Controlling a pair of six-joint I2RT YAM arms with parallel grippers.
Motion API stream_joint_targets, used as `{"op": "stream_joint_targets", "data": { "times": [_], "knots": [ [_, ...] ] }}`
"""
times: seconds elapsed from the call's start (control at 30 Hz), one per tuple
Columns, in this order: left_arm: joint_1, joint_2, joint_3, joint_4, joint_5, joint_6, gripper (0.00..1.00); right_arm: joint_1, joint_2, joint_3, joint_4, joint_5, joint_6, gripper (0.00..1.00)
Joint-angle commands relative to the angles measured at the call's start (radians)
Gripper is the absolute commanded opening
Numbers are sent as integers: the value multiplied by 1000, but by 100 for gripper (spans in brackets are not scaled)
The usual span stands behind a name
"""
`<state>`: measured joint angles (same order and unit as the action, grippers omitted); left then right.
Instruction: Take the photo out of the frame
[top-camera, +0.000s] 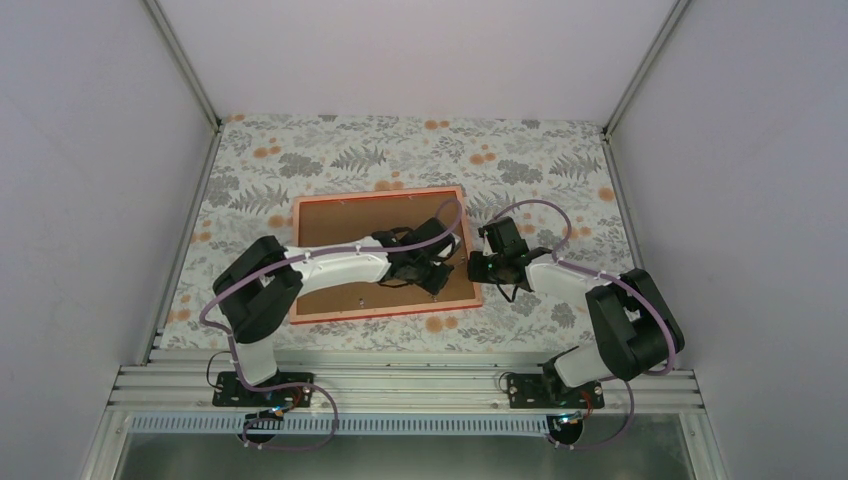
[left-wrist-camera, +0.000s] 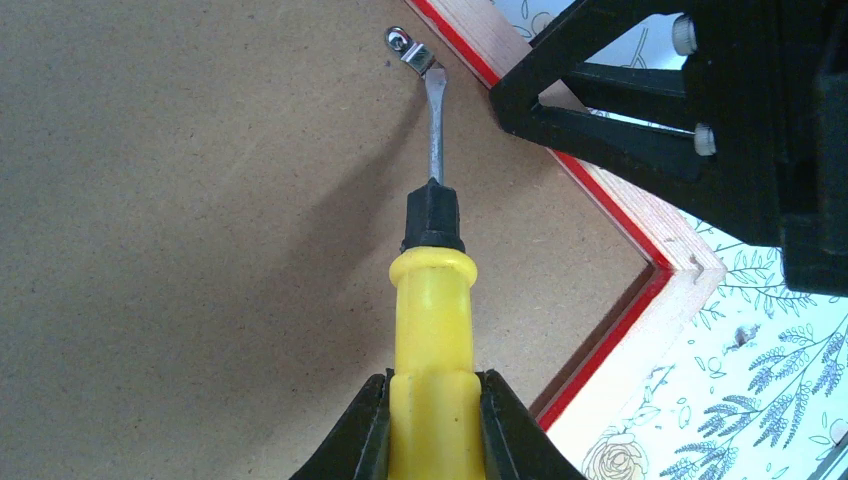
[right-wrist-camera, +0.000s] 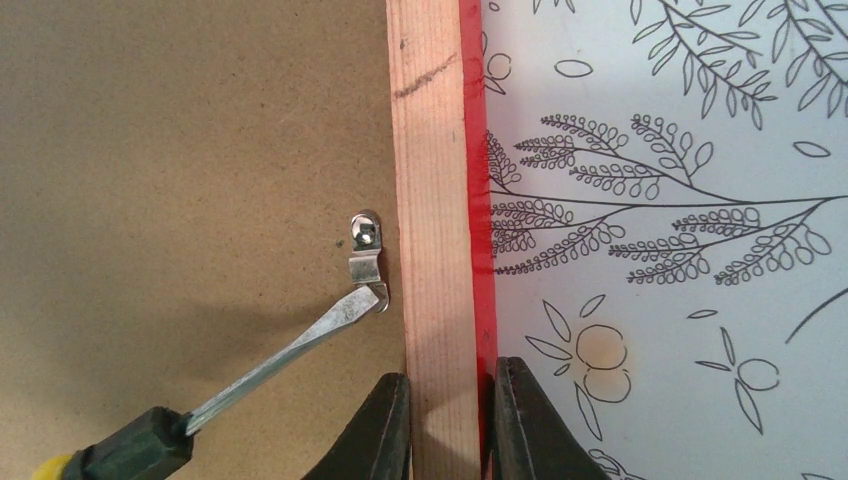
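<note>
The frame lies face down on the table, brown fibreboard backing up, red edge showing. The photo is hidden under the backing. My left gripper is shut on a yellow-handled screwdriver; its flat blade tip touches a small metal clip on the backing by the frame's right rail. My right gripper is shut on that right rail, one finger on the inner side, one on the red outer edge. The clip and the blade also show in the right wrist view.
A floral tablecloth covers the table. White walls with metal corner posts enclose the space. An aluminium rail carries both arm bases at the near edge.
</note>
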<state>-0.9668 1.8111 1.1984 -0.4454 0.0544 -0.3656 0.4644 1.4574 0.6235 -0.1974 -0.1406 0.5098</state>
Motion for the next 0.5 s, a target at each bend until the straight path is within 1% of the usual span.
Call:
{"op": "stream_joint_targets", "data": {
  "times": [0.0,0.47],
  "knots": [
    [-2,-12,-17,-45,-73,-40,2,6,-8,-14,16,-3,11,14],
    [-1,-63,-45,-50,-97,-58,2,6,3,-13,31,-19,14,14]
  ]
}}
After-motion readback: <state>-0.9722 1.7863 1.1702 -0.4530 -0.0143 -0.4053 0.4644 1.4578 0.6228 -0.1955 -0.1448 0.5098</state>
